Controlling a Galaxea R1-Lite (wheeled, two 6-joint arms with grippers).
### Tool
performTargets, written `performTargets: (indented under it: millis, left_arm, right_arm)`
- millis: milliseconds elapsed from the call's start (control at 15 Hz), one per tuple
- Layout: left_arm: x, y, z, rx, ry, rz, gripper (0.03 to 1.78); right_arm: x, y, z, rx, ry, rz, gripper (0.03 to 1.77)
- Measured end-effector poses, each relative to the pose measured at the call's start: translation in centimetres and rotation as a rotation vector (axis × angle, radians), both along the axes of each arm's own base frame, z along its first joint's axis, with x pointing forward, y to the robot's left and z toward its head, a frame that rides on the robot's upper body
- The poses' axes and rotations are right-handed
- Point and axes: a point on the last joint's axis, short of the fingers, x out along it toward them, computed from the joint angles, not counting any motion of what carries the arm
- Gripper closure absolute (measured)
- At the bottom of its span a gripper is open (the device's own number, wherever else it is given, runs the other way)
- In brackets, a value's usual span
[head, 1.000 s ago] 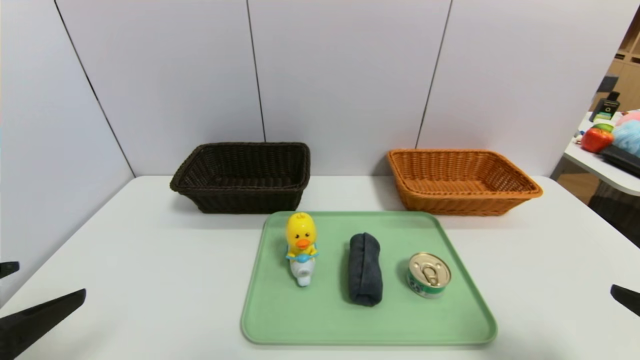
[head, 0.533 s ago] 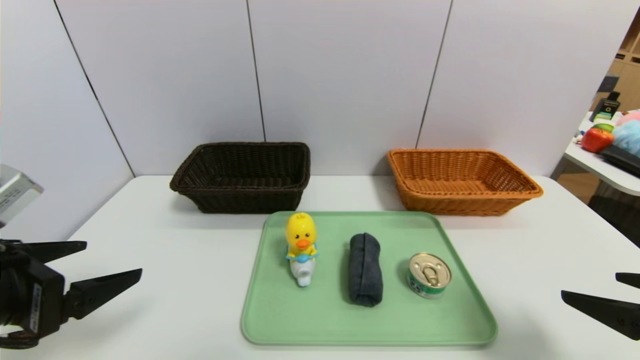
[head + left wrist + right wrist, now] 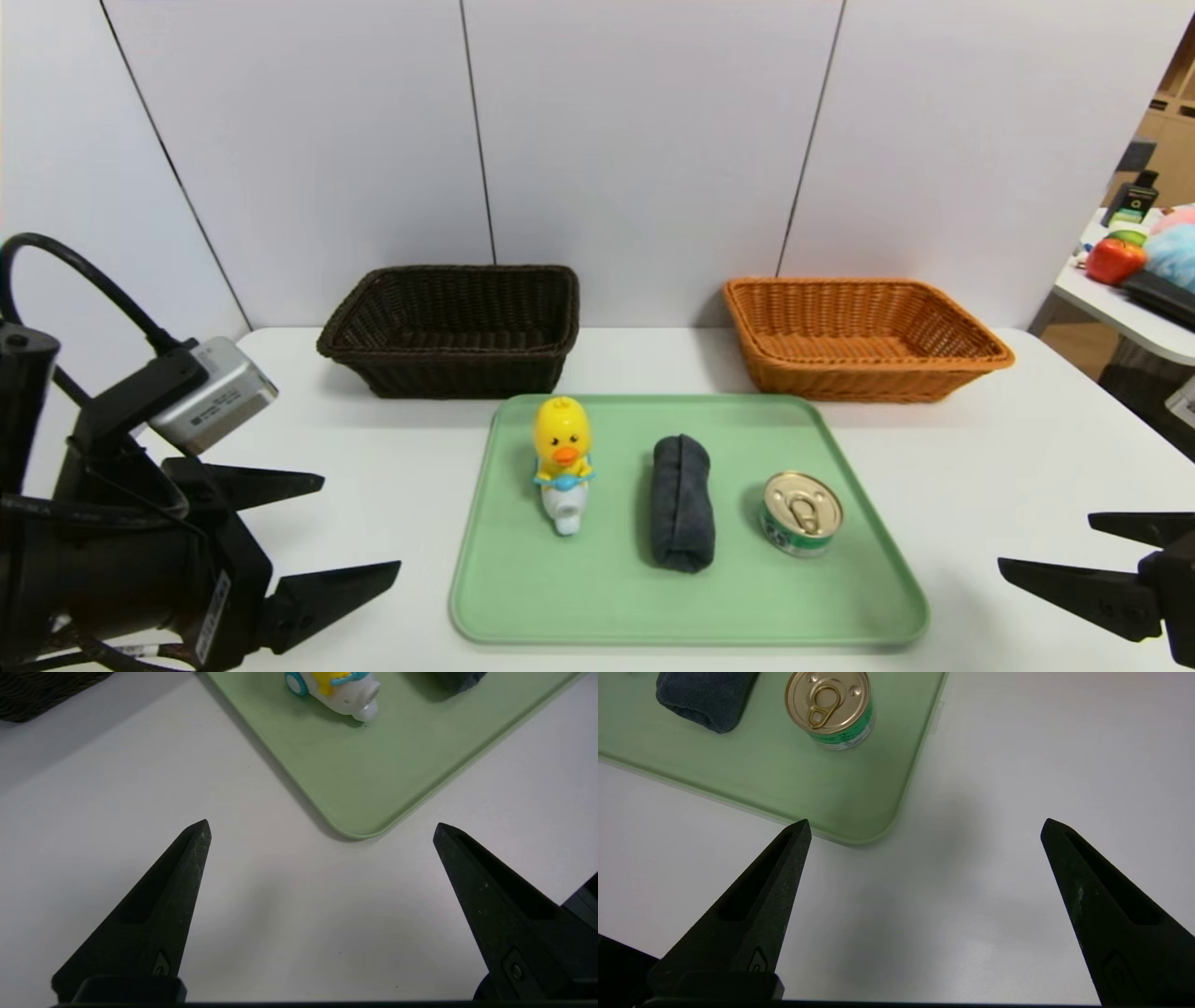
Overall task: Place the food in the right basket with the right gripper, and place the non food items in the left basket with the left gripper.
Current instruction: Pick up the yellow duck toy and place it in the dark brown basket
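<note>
Both grippers spread wide, empty. Left gripper (image 3: 359, 527) should straddle the duck toy (image 3: 562, 459) squarely; right gripper (image 3: 1046, 543) centre over the can (image 3: 801, 512).

White table (image 3: 1027, 439) before pale panelled walls (image 3: 644, 140).

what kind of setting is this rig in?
Likely a lab or office test bench: a white table boxed in by plain partition panels, with staged props on a green tray. A side table with more props stands off right.
</note>
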Motion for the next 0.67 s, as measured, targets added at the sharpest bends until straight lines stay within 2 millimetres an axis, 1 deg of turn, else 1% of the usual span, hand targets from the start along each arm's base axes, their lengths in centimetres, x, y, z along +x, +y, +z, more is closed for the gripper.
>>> performTargets:
  millis: [267,400,533,667]
  left_arm:
    - [0.2,-2.7,-1.1,0.032,0.067,-0.122,0.12]
    - [0.6,-4.3,-1.4,0.037,0.095,-0.151,0.12]
    - [1.5,-5.9,-1.8,0.049,0.101,-0.123,0.12]
    - [2.4,-8.3,-2.4,0.037,0.070,-0.062,0.12]
  right_arm:
    - [1.1,0.3,0.4,-0.002,0.008,0.007,0.10]
    - [1.6,0.5,0.4,-0.003,0.017,0.015,0.10]
    - [2.1,0.6,0.4,-0.006,0.025,0.016,0.10]
    - [2.4,0.6,0.4,-0.006,0.031,0.013,0.10]
